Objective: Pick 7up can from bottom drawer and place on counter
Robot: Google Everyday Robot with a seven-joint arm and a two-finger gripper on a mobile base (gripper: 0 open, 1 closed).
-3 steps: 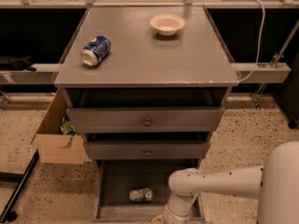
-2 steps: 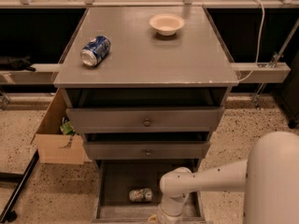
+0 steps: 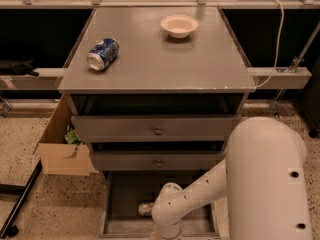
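Camera view shows the 7up can (image 3: 145, 208) lying in the bottom drawer (image 3: 122, 196), just beside our arm (image 3: 168, 218). Our tool sits hidden beneath that arm, so we cannot tell its opening. A blind approach could knock the can aside.

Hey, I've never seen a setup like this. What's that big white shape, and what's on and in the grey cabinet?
The white shape is a robot's arm, seen close up. The single camera looks down on a grey cabinet from its front. On the counter a blue and white can lies on its side, and a small pale bowl stands near the back. The bottom drawer is pulled open; a small silvery can lies in it, beside the arm's bend. The arm's grasping tool is out of sight, past the picture's bottom edge, so nothing can be seen held.
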